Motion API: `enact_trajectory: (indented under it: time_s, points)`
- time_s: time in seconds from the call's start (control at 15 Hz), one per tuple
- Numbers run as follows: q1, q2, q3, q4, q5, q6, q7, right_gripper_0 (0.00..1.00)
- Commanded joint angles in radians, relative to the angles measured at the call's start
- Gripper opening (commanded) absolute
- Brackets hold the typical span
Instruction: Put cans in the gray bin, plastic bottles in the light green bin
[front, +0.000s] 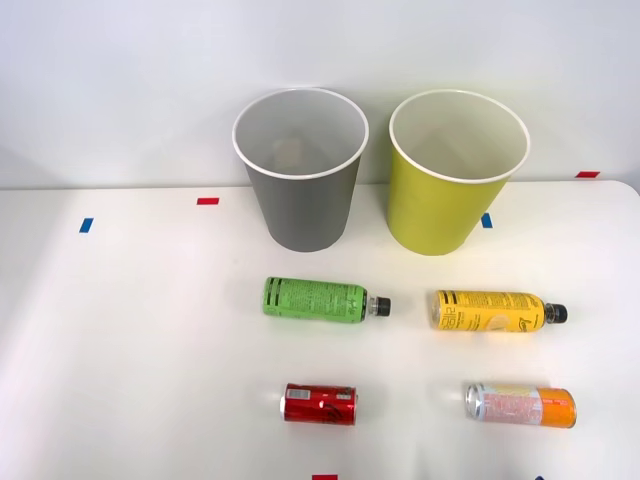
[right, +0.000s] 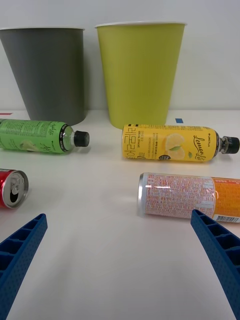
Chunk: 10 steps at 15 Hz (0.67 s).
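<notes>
On the white worktop (front: 120, 350), the gray bin (front: 300, 190) stands upright toward the far edge, left of centre, its white inside showing. Nearer than it, the green bottle (front: 315, 299) lies on its side, black cap pointing right. Closer to the near edge, the red can (front: 319, 404) lies on its side too, in line with the green bottle and well apart from it.

Moving right, the light green bin (front: 455, 175) stands upright beside the gray bin, a gap between them, both near the far edge. In front of it the yellow bottle (front: 495, 312) lies flat, cap to the right. Nearer the near edge, the orange can (front: 520, 405) lies on its side, silver top to the left, orange end to the right.

Small red and blue tape marks (front: 207, 201) dot the worktop along the far edge and the near edge.

From the wrist, the tool (right: 120, 260) is released: its two blue fingers (right: 20, 245) spread wide, nothing between them. It hangs low over the near part of the worktop, the orange can just beyond the right-hand finger, the red can's open end off by the other finger, touching neither.
</notes>
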Motion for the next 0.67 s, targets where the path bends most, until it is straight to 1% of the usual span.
enact_trajectory:
  time_s: [0.07,0.67]
  points:
    - [0.000,0.000,0.000,0.000,0.000,0.000,0.000,1.00]
    - [0.000,0.000,0.000,0.000,0.000,0.000,0.000,1.00]
